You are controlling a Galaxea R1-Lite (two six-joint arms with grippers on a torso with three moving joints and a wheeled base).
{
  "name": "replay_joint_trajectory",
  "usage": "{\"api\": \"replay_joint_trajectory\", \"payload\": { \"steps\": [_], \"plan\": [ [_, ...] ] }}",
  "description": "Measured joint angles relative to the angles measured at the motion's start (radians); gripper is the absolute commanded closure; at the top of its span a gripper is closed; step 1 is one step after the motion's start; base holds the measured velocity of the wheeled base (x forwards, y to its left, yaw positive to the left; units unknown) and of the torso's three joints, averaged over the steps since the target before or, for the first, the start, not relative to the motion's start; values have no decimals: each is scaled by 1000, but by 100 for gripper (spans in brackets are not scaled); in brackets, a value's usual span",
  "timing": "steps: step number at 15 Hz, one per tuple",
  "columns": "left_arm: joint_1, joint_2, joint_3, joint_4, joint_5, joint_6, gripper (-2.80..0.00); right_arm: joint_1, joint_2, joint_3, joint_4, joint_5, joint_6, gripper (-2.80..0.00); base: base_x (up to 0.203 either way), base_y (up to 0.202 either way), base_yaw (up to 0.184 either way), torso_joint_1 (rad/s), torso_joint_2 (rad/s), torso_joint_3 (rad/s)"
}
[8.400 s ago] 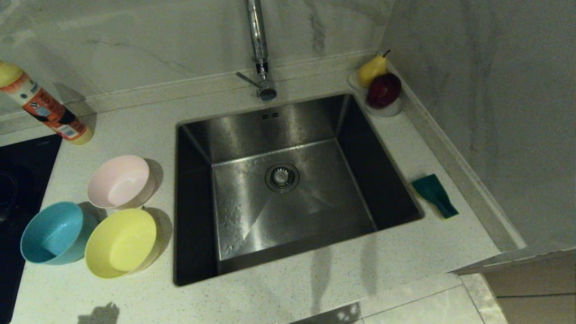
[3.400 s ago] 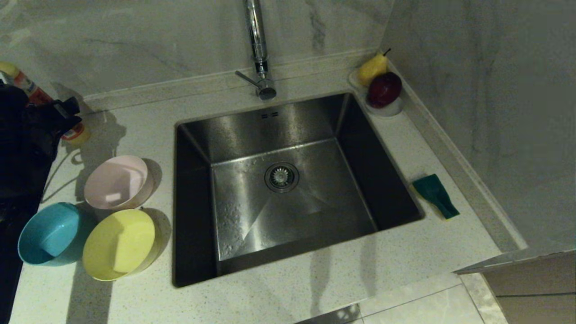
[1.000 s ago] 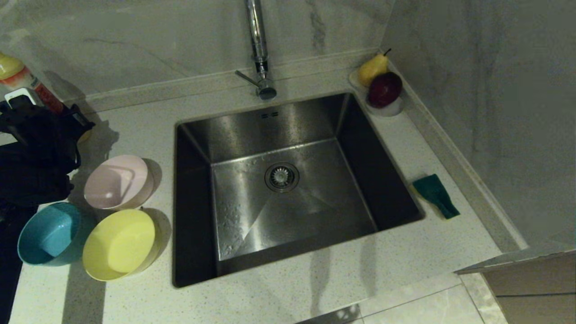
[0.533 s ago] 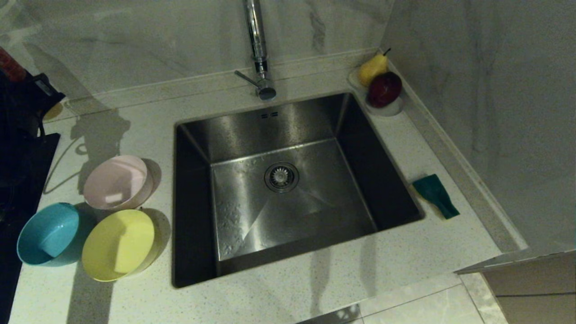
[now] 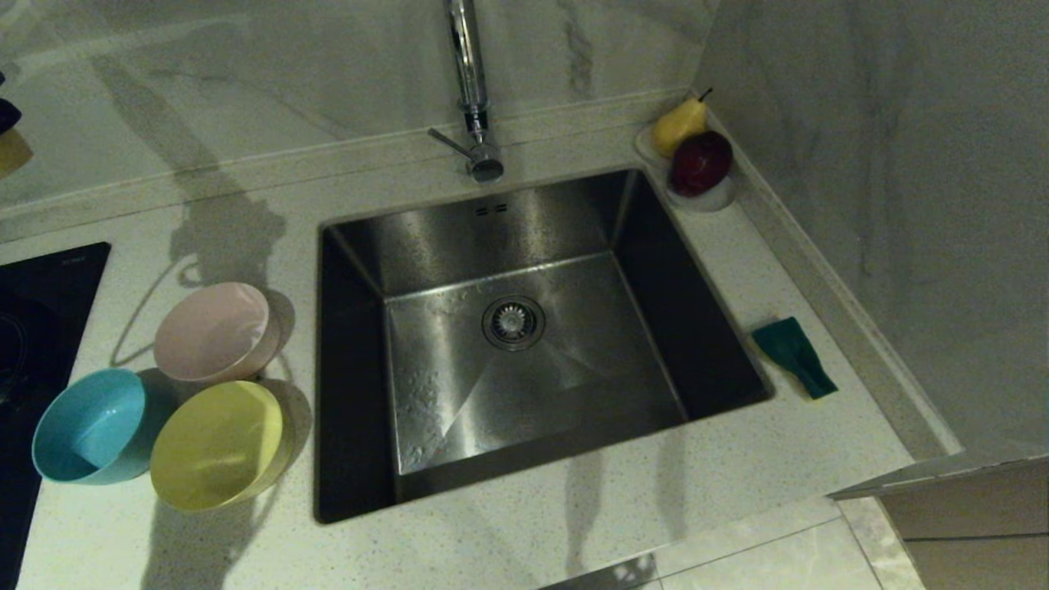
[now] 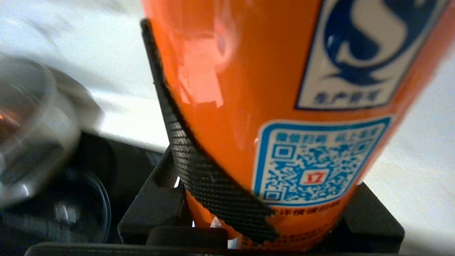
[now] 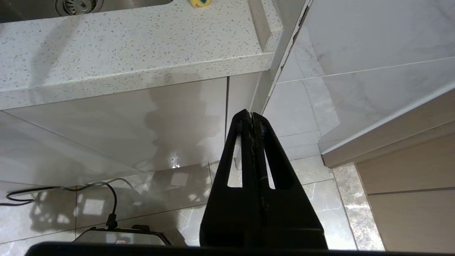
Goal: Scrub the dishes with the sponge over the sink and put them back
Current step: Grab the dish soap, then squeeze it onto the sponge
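- Left wrist view: our left gripper (image 6: 263, 220) clamps an orange bottle (image 6: 284, 106).
- Our right gripper (image 7: 252, 117) hangs pressed together in front of the counter (image 7: 124, 46).
- Three bowls sit at the sink's (image 5: 508, 344) nine o'clock.

The head view is dim, with a greenish cast. Soft shadows fall across the surface (image 5: 533, 524) left of the sink (image 5: 524, 344), whose steel floor gleams. In the left wrist view the orange bottle (image 6: 284, 106) carries glare, and its background is smeared and unfocused.
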Motion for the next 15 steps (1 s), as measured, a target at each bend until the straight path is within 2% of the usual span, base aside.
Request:
{"api": "replay_joint_trajectory", "payload": {
  "steps": [3,5,9,11,13,15],
  "plan": [
    [-185,-171,17,294,-4,27,0,0,0,0,0,0,0,0,0,0,0,0,0,0],
    [-273,-245,23,412,-5,65,0,0,0,0,0,0,0,0,0,0,0,0,0,0],
    [-415,-346,25,442,-23,208,0,0,0,0,0,0,0,0,0,0,0,0,0,0],
    [-465,-385,43,444,-57,269,0,0,0,0,0,0,0,0,0,0,0,0,0,0],
    [-482,-410,82,444,-121,349,0,0,0,0,0,0,0,0,0,0,0,0,0,0],
    [-486,-420,124,443,-154,432,0,0,0,0,0,0,0,0,0,0,0,0,0,0]
  ]
}}
